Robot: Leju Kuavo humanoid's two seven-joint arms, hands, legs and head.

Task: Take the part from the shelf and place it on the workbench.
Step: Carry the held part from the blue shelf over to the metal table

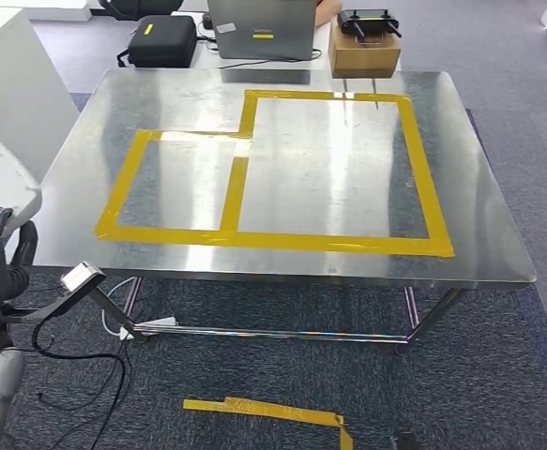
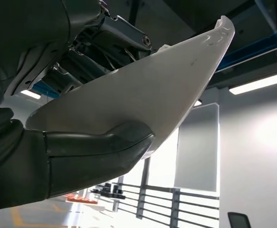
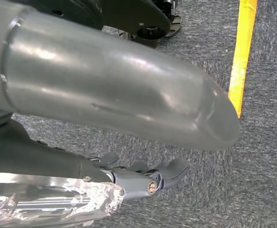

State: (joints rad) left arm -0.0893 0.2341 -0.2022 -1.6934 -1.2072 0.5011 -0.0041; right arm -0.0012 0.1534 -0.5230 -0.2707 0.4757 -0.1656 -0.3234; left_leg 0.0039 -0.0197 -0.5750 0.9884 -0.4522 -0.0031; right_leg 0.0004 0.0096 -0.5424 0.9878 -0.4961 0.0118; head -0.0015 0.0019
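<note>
My left hand (image 2: 58, 156) grips the white part (image 2: 137, 90), thumb underneath. Right hand (image 3: 144, 178) hangs over carpet, fingers loosely straight, probably empty. Workbench (image 1: 468, 187) at 12 o'clock, yellow tape (image 1: 418, 159) on it.

Steel workbench (image 1: 468, 187), yellow tape outlines (image 1: 270, 240)

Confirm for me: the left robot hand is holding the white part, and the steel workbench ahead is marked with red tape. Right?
Not quite. The tape on the workbench is yellow, not red, as the head view shows. The rest stands: in the left wrist view the left robot hand is holding the white part.
</note>
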